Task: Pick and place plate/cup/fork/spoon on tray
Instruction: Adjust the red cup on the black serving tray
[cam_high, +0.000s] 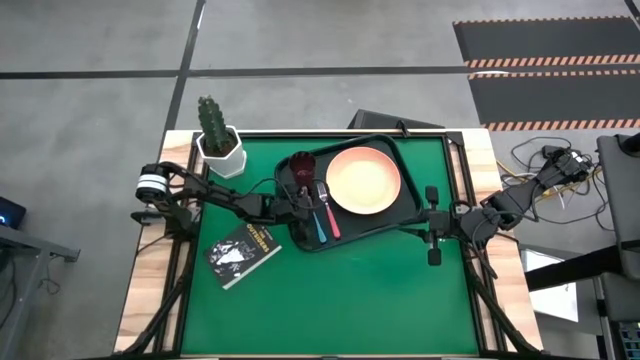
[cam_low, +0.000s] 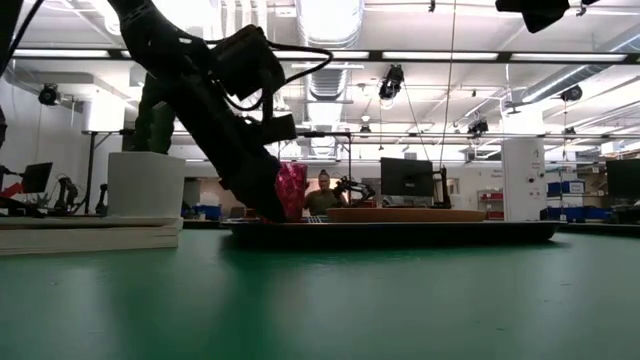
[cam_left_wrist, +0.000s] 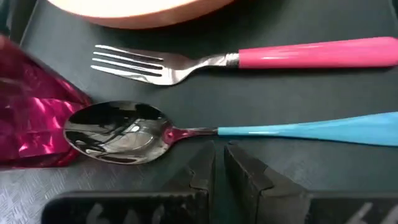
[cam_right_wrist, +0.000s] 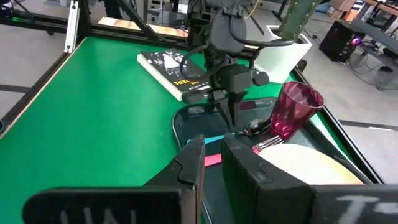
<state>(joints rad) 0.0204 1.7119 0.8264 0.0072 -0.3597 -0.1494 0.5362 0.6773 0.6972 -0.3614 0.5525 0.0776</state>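
The dark tray (cam_high: 372, 226) lies at the table's far middle. On it are the peach-pink plate (cam_high: 363, 180), the dark red cup (cam_high: 301, 168), the pink-handled fork (cam_high: 329, 212) and the blue-handled spoon (cam_high: 317, 226). The fork (cam_left_wrist: 249, 57) and spoon (cam_left_wrist: 186, 132) lie flat, side by side, between cup and plate. My left gripper (cam_left_wrist: 219, 158) is shut and points down over the tray. Its tips stand just beside the spoon's neck and touch nothing that I can see. My right gripper (cam_high: 432, 225) waits shut at the tray's right side.
A white hexagonal pot with a cactus (cam_high: 220, 145) stands at the far left, close to the tray's left end. A small black book (cam_high: 242, 250) lies left of the tray, nearer the front. The green table surface (cam_high: 340, 300) spreads in front of the tray.
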